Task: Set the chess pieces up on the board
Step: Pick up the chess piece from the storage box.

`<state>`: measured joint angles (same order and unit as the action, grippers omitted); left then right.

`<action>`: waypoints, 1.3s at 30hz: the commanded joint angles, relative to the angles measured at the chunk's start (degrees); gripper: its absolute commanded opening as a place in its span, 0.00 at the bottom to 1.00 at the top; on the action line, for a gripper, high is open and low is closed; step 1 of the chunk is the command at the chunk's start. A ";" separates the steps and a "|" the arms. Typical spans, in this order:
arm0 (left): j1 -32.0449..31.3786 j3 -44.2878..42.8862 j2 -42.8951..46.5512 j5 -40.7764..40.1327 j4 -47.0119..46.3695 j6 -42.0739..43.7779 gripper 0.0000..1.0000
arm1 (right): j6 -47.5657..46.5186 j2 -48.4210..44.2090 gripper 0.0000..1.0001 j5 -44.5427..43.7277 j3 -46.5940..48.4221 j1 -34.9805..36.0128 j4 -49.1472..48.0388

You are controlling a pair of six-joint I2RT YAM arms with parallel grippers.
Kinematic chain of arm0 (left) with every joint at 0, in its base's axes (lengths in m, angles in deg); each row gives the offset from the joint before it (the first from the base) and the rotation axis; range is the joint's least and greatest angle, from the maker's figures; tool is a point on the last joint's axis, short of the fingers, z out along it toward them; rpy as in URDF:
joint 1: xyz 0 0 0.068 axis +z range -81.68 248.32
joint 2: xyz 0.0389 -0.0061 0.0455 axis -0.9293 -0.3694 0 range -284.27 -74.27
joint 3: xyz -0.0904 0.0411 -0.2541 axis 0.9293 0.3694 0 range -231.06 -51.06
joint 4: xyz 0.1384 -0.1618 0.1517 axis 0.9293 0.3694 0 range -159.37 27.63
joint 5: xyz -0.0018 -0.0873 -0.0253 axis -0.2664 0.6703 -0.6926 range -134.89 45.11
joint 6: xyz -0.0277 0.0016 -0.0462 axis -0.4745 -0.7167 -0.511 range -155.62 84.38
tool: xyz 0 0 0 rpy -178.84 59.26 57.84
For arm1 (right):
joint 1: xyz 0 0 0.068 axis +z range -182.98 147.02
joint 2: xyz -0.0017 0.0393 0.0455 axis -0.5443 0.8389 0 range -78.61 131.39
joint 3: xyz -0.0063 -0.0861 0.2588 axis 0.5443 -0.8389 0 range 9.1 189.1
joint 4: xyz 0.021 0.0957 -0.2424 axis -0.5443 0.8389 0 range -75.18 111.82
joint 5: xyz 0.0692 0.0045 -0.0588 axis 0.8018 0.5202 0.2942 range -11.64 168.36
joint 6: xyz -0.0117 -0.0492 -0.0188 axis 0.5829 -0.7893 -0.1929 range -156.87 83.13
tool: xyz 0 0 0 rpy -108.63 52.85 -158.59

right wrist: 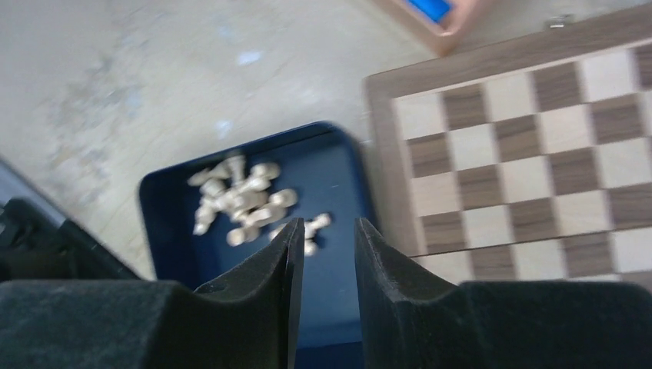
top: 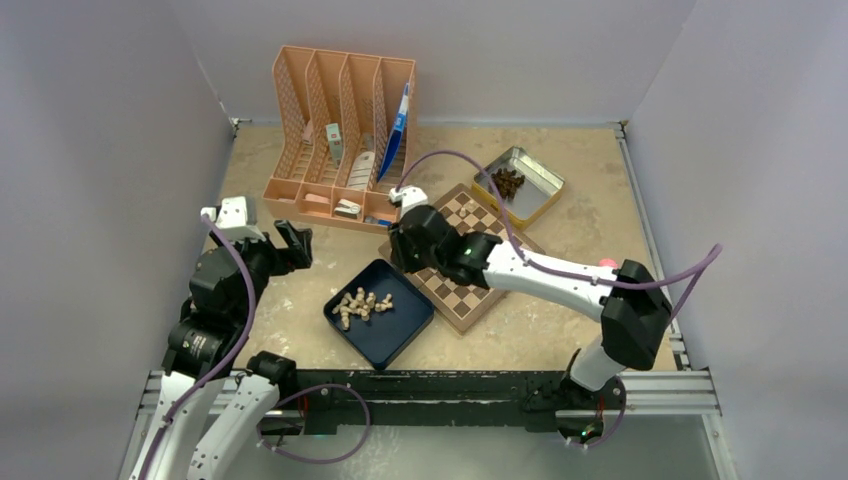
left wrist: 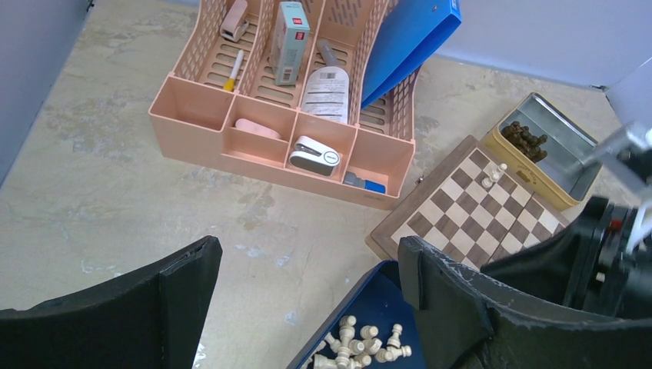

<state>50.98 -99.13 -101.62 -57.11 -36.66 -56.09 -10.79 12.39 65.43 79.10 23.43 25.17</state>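
Two robot arms at the near edge of one mottled beige table (top: 270,320).

One square wooden board (left wrist: 469,211), tan and dark brown checks with a brown rim, flat on the table right of centre and turned cornerwise. Partly covered by the right arm in the overhead view.

One dark blue tray (top: 388,338) just beside the board's near-left edge. Inside it, a loose heap of pale chess pieces (top: 362,303), roughly a dozen, most lying on their sides. Too small and overlapped for an exact count.

One pair (left wrist: 493,177) of pale pieces upright on the board, side by side near the corner closest to the tin.

One open rectangular tin (top: 540,185) just beyond the board's far-right edge, holding one clump of dark brown pieces (top: 508,182). Number not readable.

One peach plastic organizer (top: 340,120) at the back, with four upright slots. One blue folder (left wrist: 407,38) leaning in the rightmost slot, one white stapler (left wrist: 314,154) in a front compartment.

Left gripper (left wrist: 306,254) above the table left of the tray, fingers spread wide, holding nothing.

Right gripper (right wrist: 327,231) above the tray beside the board's edge, fingers nearly together with a narrow slit between, nothing seen clamped.
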 commanded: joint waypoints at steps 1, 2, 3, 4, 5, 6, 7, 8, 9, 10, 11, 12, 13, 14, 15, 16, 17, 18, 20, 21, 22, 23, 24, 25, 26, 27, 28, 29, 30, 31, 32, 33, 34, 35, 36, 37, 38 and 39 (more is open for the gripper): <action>-0.15 -0.16 -0.60 -0.98 -1.55 0.08 0.85 | 2.26 1.28 0.33 2.12 -0.17 5.49 -5.43; -0.15 -0.24 -0.53 -1.15 -1.39 0.03 0.85 | 2.33 2.38 0.33 1.90 0.07 6.23 -5.45; -0.15 -0.26 -0.48 -1.42 -1.34 0.00 0.85 | 2.38 3.35 0.34 1.58 0.33 6.82 -5.52; -0.15 -0.22 -0.31 -1.66 -1.33 -0.09 0.85 | 2.35 4.36 0.34 1.56 0.60 7.29 -5.59; -0.15 -0.29 -0.15 -1.92 -1.33 -0.10 0.85 | 2.34 5.15 0.34 1.59 0.99 7.78 -5.68; -0.15 -0.28 -0.08 -2.16 -1.33 -0.10 0.85 | 2.19 5.95 0.34 1.59 1.34 8.15 -5.94; -0.15 -0.28 0.13 -2.37 -1.33 -0.10 0.85 | 2.05 6.64 0.34 1.81 1.67 8.45 -6.14; -0.15 -0.25 0.23 -2.55 -1.33 -0.10 0.85 | 1.84 7.39 0.35 2.17 2.02 8.72 -6.29; -0.15 -0.19 0.42 -2.80 -1.29 -0.10 0.85 | 1.60 8.33 0.35 2.50 2.50 8.98 -6.26; -0.15 -0.28 0.44 -3.14 -1.25 -0.10 0.85 | 1.45 9.58 0.36 2.51 3.02 9.22 -6.12; -0.15 -0.27 0.51 -3.41 -1.20 -0.10 0.85 | 1.42 10.50 0.36 2.30 3.63 9.64 -5.87; -0.15 -0.27 0.47 -3.56 -1.16 -0.10 0.85 | 1.37 11.37 0.37 2.02 4.11 9.96 -5.72; -0.15 -0.27 0.52 -3.57 -1.21 -0.10 0.85 | 1.25 12.14 0.37 1.67 4.58 10.31 -5.51; -0.15 -0.32 0.54 -3.59 -1.24 -0.10 0.85 | 1.08 12.91 0.38 1.47 5.00 10.45 -5.44; -0.15 -0.27 0.51 -3.59 -1.24 -0.10 0.85 | 0.95 13.49 0.39 1.42 5.21 10.67 -5.47; -0.15 -0.27 0.54 -3.59 -1.18 -0.10 0.85 | 0.76 13.97 0.39 1.37 5.35 10.79 -5.60; -0.15 -0.27 0.50 -3.59 -1.16 -0.10 0.85 | 0.70 14.54 0.40 1.33 5.45 10.83 -5.66; -0.15 -0.33 0.44 -3.57 -1.23 -0.10 0.85 | 0.72 14.96 0.40 1.25 5.64 10.87 -5.73; -0.14 -0.27 0.46 -3.59 -1.24 -0.10 0.84 | 0.64 15.78 0.41 1.24 6.03 10.84 -5.86; -0.15 -0.27 0.40 -3.59 -1.24 -0.10 0.85 | 0.63 16.08 0.42 1.28 6.18 10.89 -6.00; -0.15 -0.28 0.31 -3.54 -1.24 -0.10 0.84 | 0.54 16.35 0.42 1.32 6.31 10.92 -6.15; -0.15 -0.31 0.29 -3.58 -1.18 -0.10 0.84 | 0.51 16.65 0.42 1.33 6.42 10.88 -6.25; -0.15 -0.31 0.30 -3.59 -1.16 -0.10 0.84 | 0.46 16.92 0.42 1.28 6.57 10.91 -6.33; -0.15 -0.27 0.31 -3.59 -1.16 -0.10 0.84 | 0.44 17.23 0.42 1.20 6.78 10.98 -6.24; -0.15 -0.27 0.39 -3.59 -1.16 -0.10 0.84 | 0.38 17.49 0.42 1.09 7.01 10.94 -6.10; -0.15 -0.27 0.43 -3.57 -1.17 -0.10 0.84 | 0.18 17.82 0.42 1.07 7.35 10.94 -6.05; -0.15 -0.27 0.46 -3.51 -1.16 -0.10 0.84 | 0.10 18.23 0.41 1.06 7.62 10.92 -5.92; -0.15 -0.28 0.44 -3.50 -1.15 -0.10 0.84 | 0.05 18.44 0.41 1.07 7.82 10.91 -5.82; -0.12 -0.27 0.39 -3.46 -1.20 -0.10 0.84 | 0.02 18.77 0.41 1.06 7.99 11.00 -5.78; -0.14 -0.31 0.38 -3.42 -1.16 -0.10 0.84 | 0.02 18.99 0.41 1.06 8.15 11.00 -5.78; -0.15 -0.30 0.43 -3.48 -1.17 -0.10 0.84 | 0.01 19.20 0.41 0.95 8.19 10.94 -5.70; -0.15 -0.27 0.41 -3.50 -1.17 -0.10 0.84 | 0.02 19.53 0.41 0.66 8.29 10.99 -5.55; -0.15 -0.27 0.41 -3.50 -1.16 -0.10 0.84 | 0.06 19.77 0.41 0.15 8.41 10.96 -5.19; -0.15 -0.27 0.44 -3.58 -1.22 -0.10 0.84 | 0.23 19.95 0.41 -0.35 8.46 10.95 -5.09; -0.15 -0.27 0.45 -3.51 -1.20 -0.10 0.84 | 0.35 20.07 0.41 -0.62 8.46 10.99 -5.00; -0.15 -0.27 0.40 -3.46 -1.23 -0.10 0.84 | 0.36 20.15 0.41 -0.75 8.33 11.01 -5.08; -0.15 -0.27 0.42 -3.42 -1.24 -0.10 0.84 | 0.41 20.09 0.40 -0.78 8.04 10.94 -5.19; -0.15 -0.27 0.42 -3.37 -1.24 -0.12 0.84 | 0.42 20.09 0.39 -0.75 7.91 10.96 -5.31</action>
<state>50.98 -99.13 -101.51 -60.11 -36.64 -56.09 -9.93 32.98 66.85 85.18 34.16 20.73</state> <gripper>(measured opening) 0.846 0.406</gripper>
